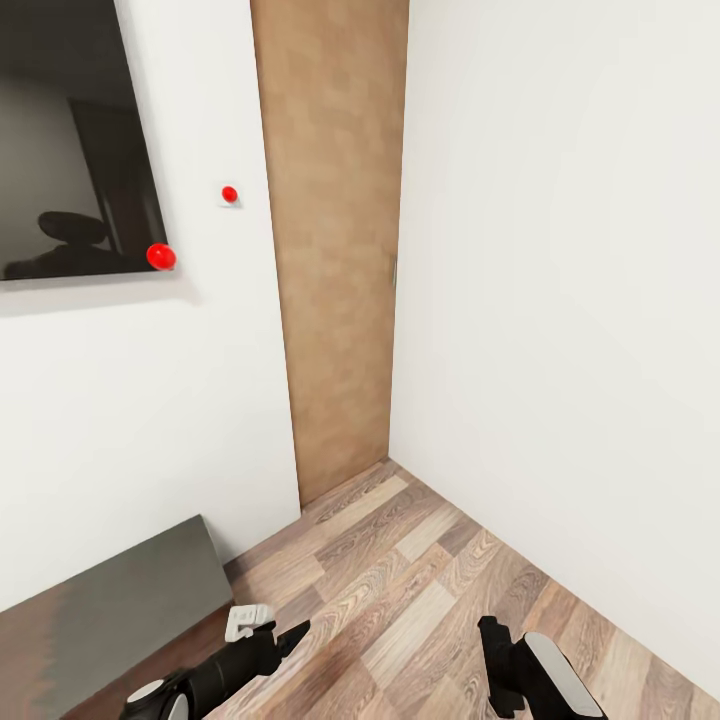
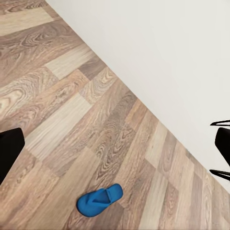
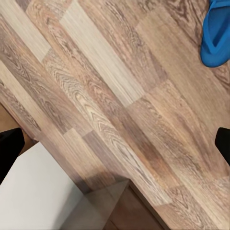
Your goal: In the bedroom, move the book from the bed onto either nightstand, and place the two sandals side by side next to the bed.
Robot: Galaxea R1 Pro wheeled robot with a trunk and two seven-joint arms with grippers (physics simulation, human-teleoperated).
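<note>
You are looking at an evenly, brightly lit render with no visible light source. The plain white walls (image 1: 560, 250) read flat, without glare. The glossy dark wall panel (image 1: 60, 130) carries dim reflections, and a soft grey shadow sits just below it. The light-brown wood-plank floor (image 2: 72, 120) grain is slightly soft in both wrist views. The bright blue flat sandal (image 2: 99, 199) casts almost no shadow on that floor.

Open plank floor (image 1: 420, 590) ahead—walls (image 1: 560, 300) (and door (image 1: 335, 250)) close the corner.
</note>
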